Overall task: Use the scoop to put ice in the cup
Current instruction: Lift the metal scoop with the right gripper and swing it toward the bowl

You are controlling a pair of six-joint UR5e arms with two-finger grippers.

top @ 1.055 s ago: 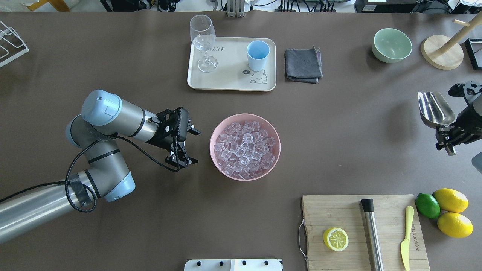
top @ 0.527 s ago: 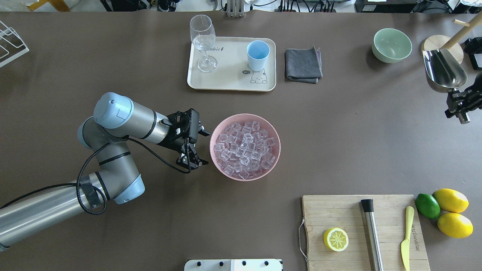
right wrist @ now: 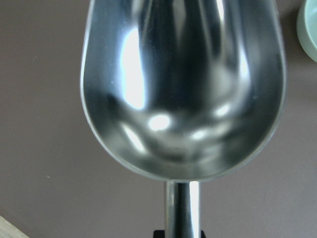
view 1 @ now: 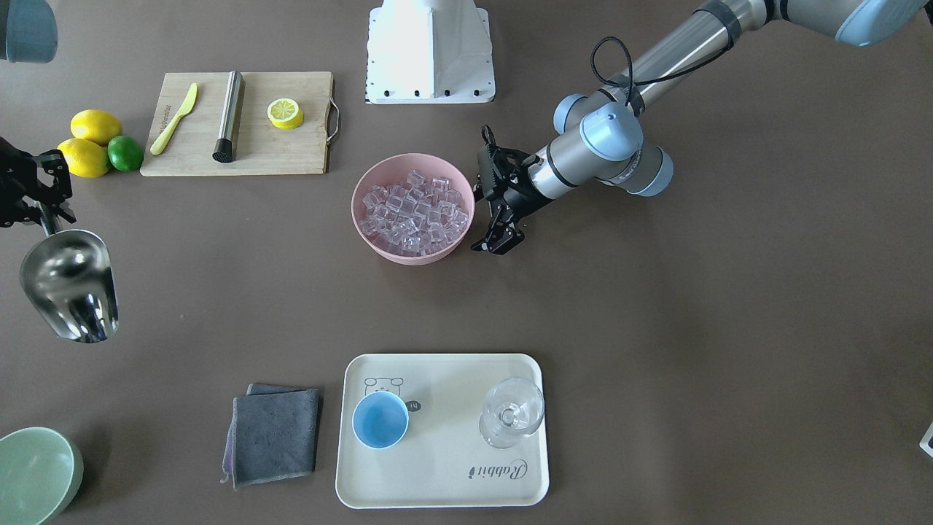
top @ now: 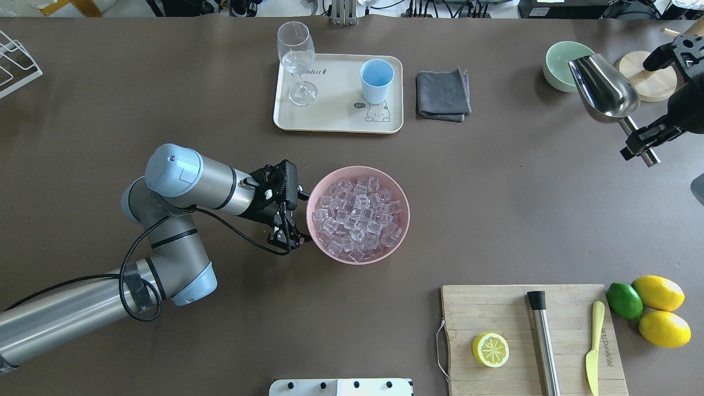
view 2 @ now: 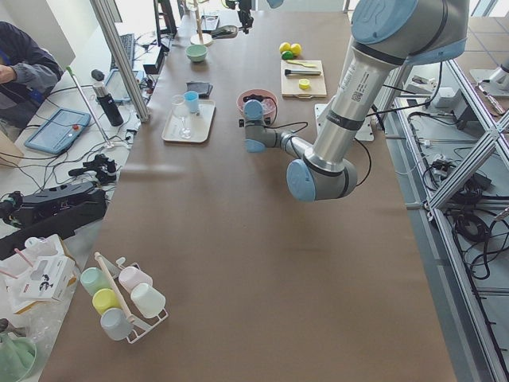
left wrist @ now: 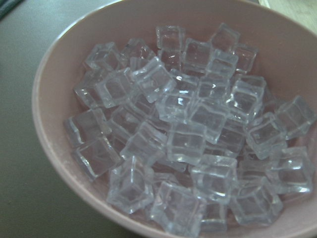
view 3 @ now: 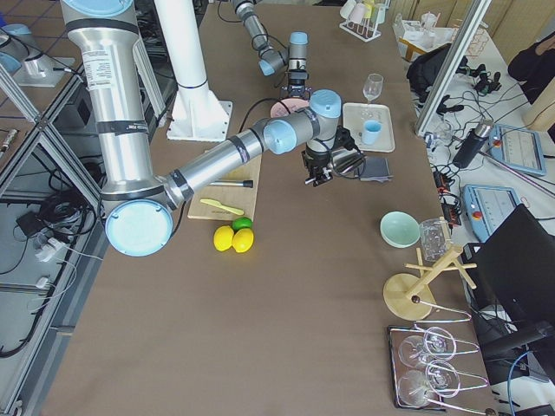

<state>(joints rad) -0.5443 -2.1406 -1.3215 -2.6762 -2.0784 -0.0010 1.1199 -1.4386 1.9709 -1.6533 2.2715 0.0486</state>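
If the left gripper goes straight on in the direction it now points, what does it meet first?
Most likely the near wall of the pink bowl, just ahead of the open left gripper. If its height clears the rim, which I cannot judge, it meets the ice instead.

"Rabbit" printed on cream tray (view 1: 444, 408)

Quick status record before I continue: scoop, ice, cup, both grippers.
scoop: empty, lifted off the table at its far right end
right gripper: shut on the scoop's handle
ice: heaped in the pink bowl at mid-table
cup: upright and empty on the tray, beside the wine glass
left gripper: open, holding nothing, beside the pink bowl's rim
progress: no ice in scoop or cup yet
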